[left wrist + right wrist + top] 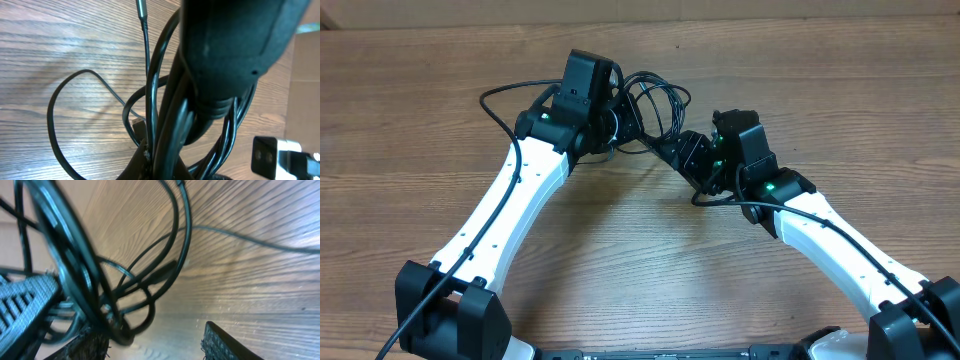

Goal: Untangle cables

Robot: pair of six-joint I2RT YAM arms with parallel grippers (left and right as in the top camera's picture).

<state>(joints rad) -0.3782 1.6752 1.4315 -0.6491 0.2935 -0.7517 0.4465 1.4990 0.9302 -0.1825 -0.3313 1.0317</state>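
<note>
1. Cables (655,100): thin black cords in one knotted clump, over the surface (640,260) btwn the two end effectors, toward its far side. One loop trails out to the left.
2. Handling, my read: light, limp, fairly slick. They'll sag and slide rather than hold a shape, and loops will snag on each other if yanked. The plugs (141,9) are the stiff bits and will catch when drawn thru a loop.
3. Where to grip: a single strand just behind a plug, or a free loop at the clump's edge, not the thick middle.
4. Left end effector (610,122): closed, w/ several strands bunched against it. It's prob. pinching them, though its wrist view is too close and blurred to be sure.
5. Right end effector (155,347): jaws apart, bare wood showing in the gap. A loop hangs by one side, nothing clamped.
</note>
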